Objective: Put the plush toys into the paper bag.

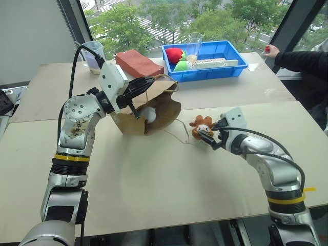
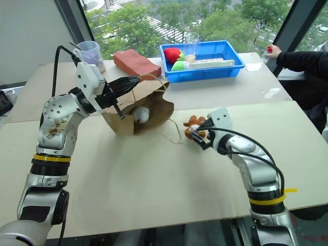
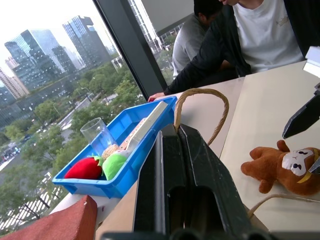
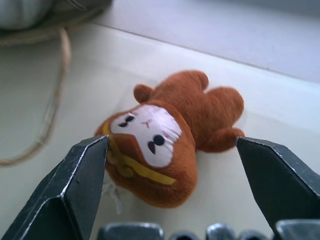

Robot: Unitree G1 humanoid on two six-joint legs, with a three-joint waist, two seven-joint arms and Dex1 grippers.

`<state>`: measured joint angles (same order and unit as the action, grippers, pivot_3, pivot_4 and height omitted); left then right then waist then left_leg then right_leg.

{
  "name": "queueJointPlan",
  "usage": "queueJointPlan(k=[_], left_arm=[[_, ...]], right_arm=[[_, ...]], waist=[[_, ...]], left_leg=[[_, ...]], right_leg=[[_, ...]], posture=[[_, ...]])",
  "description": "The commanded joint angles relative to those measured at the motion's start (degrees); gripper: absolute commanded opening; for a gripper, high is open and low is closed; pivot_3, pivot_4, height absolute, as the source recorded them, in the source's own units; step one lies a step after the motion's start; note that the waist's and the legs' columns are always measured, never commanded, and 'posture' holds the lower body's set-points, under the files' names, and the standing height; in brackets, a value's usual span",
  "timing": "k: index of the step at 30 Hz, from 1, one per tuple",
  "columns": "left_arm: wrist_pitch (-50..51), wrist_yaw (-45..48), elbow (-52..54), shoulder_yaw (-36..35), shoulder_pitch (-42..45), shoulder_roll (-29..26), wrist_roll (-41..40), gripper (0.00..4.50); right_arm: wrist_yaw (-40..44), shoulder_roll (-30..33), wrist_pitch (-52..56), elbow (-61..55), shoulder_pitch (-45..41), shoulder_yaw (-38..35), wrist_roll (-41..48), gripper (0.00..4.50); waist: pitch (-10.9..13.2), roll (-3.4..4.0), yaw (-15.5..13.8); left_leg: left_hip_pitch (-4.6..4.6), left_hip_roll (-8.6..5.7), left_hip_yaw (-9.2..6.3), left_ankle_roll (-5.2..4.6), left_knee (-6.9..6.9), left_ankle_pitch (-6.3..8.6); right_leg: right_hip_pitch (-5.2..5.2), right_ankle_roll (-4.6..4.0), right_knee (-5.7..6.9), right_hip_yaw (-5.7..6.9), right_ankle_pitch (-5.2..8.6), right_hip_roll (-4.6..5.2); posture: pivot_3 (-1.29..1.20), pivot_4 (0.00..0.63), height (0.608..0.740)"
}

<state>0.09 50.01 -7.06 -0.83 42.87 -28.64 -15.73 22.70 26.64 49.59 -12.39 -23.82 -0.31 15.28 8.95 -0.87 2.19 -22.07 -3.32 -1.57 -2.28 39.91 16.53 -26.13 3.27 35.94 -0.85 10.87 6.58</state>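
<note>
— Left gripper [image 1: 134, 88]?
— Clamped on one handle of the paper bag [image 1: 164, 110], holding the mouth up on the table [image 1: 154, 179].
— White toy [image 1: 149, 115]?
— Inside the bag, near the mouth.
— Brown toy [image 4: 167, 135]?
— Lying on the table beside the bag's other handle [image 1: 180, 134].
— Right gripper [image 4: 172, 165]?
— Spread wide, one finger either side of the brown toy, not gripping.
</note>
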Motion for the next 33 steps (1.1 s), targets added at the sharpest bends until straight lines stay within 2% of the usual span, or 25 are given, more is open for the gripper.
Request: queueJointPlan(k=[1,4,6,11,14,17,19,21,25,33], left_arm=[[-0.45,-0.63,1.22,-0.96,1.60,-0.82,0.31,0.00],[-0.17,-0.75,1.86,-1.02,1.21,-1.09,0.28,0.00],[0.11,-0.91,2.46,-1.15,0.75,-1.40,0.27,0.00],[0.31,-1.14,3.40,-1.29,-0.27,-2.01,0.04,0.00],[0.75,-1.42,4.60,-1.48,-0.83,-2.29,-0.07,0.00],[1.24,-1.49,5.15,-1.57,-0.79,-2.25,-0.37,0.00],[1.28,-0.96,5.81,-1.38,-1.50,-2.26,-0.71,0.00],[1.04,-0.68,5.87,-1.23,-1.69,-2.26,-0.74,0.00],[0.61,0.44,5.05,-0.81,-0.50,-2.15,-0.92,0.00],[0.39,0.97,4.21,-0.39,0.97,-1.47,-0.48,0.00]], right_arm=[[-0.78,-1.75,0.66,0.84,-1.02,-1.68,1.15,4.23],[-0.76,-3.74,0.41,2.21,-1.38,-2.69,2.19,3.40],[-0.84,-4.34,0.16,2.46,-1.47,-2.84,2.30,2.68],[-0.31,-4.25,-0.71,2.93,-1.67,-2.96,2.13,0.93],[0.64,-3.30,-1.16,1.10,-0.92,-4.07,2.72,0.04],[5.57,-0.07,0.47,-2.85,-1.22,-4.67,5.78,0.02],[9.06,1.59,5.02,-6.86,-3.06,-6.67,11.61,0.02],[8.64,-1.08,9.43,-9.30,-5.92,-9.97,18.76,0.02],[5.89,-5.90,14.59,-10.65,-11.12,-10.23,24.85,0.02],[1.70,-12.45,14.58,-6.30,-14.10,-5.62,24.49,0.02]], waist=[[0.00,0.00,0.00],[0.00,0.00,-0.11],[0.00,0.00,-0.23],[0.00,0.00,-0.22],[0.00,0.00,-0.25],[0.00,0.00,-0.42],[0.00,0.00,-0.45],[0.00,0.00,-0.29],[0.00,0.00,0.10],[0.00,0.00,-0.38]], left_leg=[[0.00,0.00,0.00,0.00,0.00,0.00],[0.00,0.00,-0.01,0.00,0.00,0.00],[-0.01,0.00,-0.01,0.00,0.02,0.00],[0.00,0.00,-0.01,0.00,0.01,0.00],[0.00,-0.01,-0.01,0.00,0.01,0.00],[-0.02,-0.02,-0.01,0.00,0.01,0.00],[-0.03,-0.02,-0.01,-0.02,0.02,0.01],[-0.02,0.01,-0.01,-0.05,0.01,0.03],[0.06,0.05,-0.12,-0.05,-0.03,0.03],[-0.01,-0.13,-0.15,-0.04,0.03,0.03]], right_leg=[[0.00,0.00,-0.01,0.00,0.00,0.00],[0.01,0.00,-0.04,0.00,0.00,0.00],[0.01,0.00,-0.03,0.00,0.00,0.00],[0.01,0.00,-0.03,0.01,0.00,0.00],[0.01,0.00,-0.04,0.01,0.00,0.00],[0.00,0.00,-0.04,0.01,0.00,0.00],[0.00,0.00,-0.07,0.01,0.00,0.01],[0.01,0.00,-0.08,0.02,0.00,0.00],[0.00,-0.01,0.00,-0.01,-0.01,-0.08],[-0.03,0.00,-0.01,0.02,-0.01,0.07]], posture=[[0.00,0.150,0.740],[0.00,0.150,0.740],[0.00,0.150,0.740],[0.00,0.150,0.740],[0.00,0.150,0.740],[0.00,0.150,0.740],[0.00,0.150,0.740],[0.00,0.150,0.740],[0.00,0.150,0.740],[0.00,0.150,0.740]])
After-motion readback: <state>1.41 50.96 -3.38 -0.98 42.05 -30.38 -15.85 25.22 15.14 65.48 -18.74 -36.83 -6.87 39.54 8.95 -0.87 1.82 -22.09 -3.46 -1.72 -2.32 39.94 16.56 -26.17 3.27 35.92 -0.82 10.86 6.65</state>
